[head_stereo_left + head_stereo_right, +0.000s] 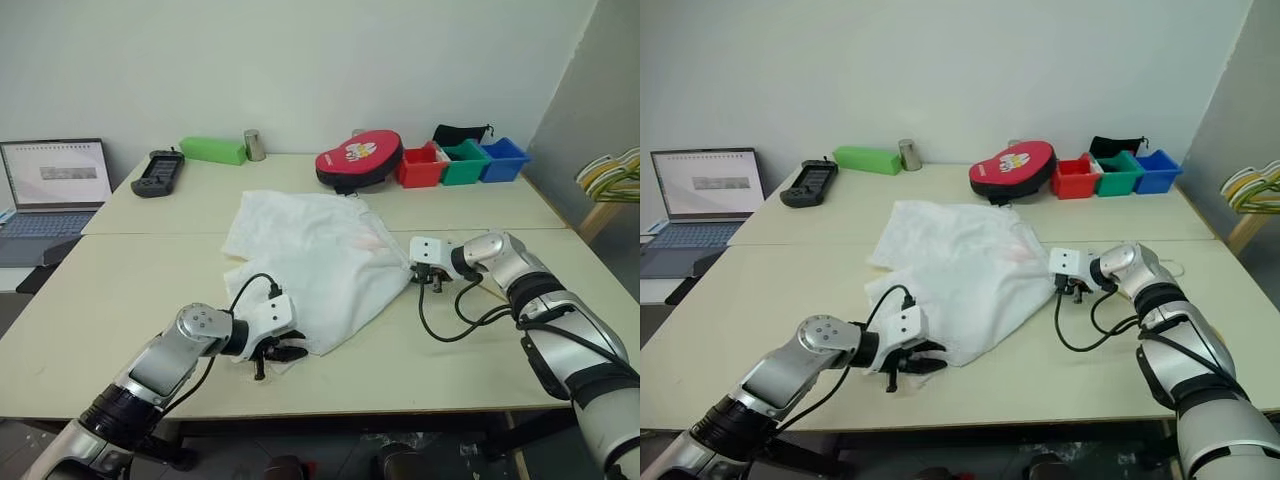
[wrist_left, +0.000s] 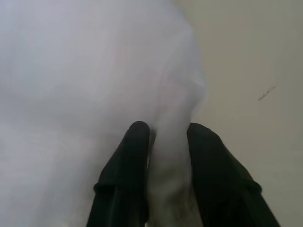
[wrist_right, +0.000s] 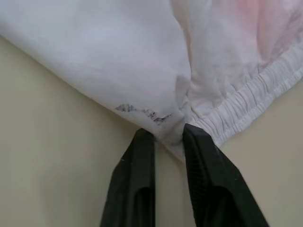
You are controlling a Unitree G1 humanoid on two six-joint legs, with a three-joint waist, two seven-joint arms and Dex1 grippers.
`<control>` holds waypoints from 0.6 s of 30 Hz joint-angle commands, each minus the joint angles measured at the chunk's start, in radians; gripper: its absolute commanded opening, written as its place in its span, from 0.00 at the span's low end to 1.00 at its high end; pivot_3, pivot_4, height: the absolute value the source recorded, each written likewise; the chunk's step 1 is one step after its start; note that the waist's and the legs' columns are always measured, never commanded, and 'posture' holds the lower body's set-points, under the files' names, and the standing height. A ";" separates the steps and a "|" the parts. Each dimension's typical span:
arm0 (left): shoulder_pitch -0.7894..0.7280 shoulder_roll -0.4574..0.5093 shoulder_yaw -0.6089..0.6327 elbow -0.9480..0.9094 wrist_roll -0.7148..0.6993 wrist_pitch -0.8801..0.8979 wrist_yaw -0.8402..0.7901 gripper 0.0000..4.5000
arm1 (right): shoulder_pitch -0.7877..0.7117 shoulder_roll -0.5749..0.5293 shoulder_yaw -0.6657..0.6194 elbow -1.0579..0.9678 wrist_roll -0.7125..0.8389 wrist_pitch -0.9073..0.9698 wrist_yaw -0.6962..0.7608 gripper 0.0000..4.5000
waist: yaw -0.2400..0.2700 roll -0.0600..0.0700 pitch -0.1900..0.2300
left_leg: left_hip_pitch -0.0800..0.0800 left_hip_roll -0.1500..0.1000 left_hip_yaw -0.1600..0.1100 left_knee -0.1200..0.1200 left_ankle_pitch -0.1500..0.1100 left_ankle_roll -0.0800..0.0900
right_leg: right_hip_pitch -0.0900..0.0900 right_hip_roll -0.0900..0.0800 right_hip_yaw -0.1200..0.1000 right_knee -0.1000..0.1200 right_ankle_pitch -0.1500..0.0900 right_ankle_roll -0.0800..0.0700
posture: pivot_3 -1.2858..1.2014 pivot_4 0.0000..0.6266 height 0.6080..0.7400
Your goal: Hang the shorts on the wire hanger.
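You are working over two pale cream tables (image 1: 120,300) pushed together against a white wall. Nearest you, the left gripper (image 1: 283,352) has its two black fingers (image 2: 124,179) pinched down on a fold at the near edge of the large white thin-fabric shorts (image 1: 320,255), which lie spread and rumpled across the middle of the near table. A little further out, the right gripper (image 1: 430,278) is closed on the corner of the shorts beside the gathered elastic waistband (image 3: 246,106), cloth bunched between the tips. Expect this garment to be light, limp and a bit slippery: it will probably sag and fold between your two grips, so the thicker waistband looks like the surest hold. Beyond the shorts sit a red padded pouch (image 1: 358,158), three small bins in red, green and blue (image 1: 465,162), a green block (image 1: 213,150), a black handheld controller (image 1: 158,172) and an open laptop (image 1: 55,185).
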 commanded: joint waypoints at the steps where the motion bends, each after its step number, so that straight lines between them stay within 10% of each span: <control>1: 0.005 0.015 0.022 0.017 0.017 -0.016 -0.018 0.05 | 0.041 -0.011 -0.035 -0.075 0.026 0.017 0.042 0.00 | -0.003 0.000 0.000 | 0.000 0.000 -0.001 0.000 0.000 0.000 | 0.000 0.000 0.000 0.000 0.000 0.000 | 0.53 0.04 1.00; 18: 0.159 0.271 0.184 0.108 0.022 -0.260 -0.178 0.00 | 0.733 -0.293 -0.059 -1.504 0.216 0.821 0.281 0.00 | 0.039 0.002 -0.002 | -0.002 0.007 -0.007 -0.003 -0.001 0.000 | -0.001 0.000 -0.003 0.000 -0.008 -0.001 | 0.54 0.02 1.00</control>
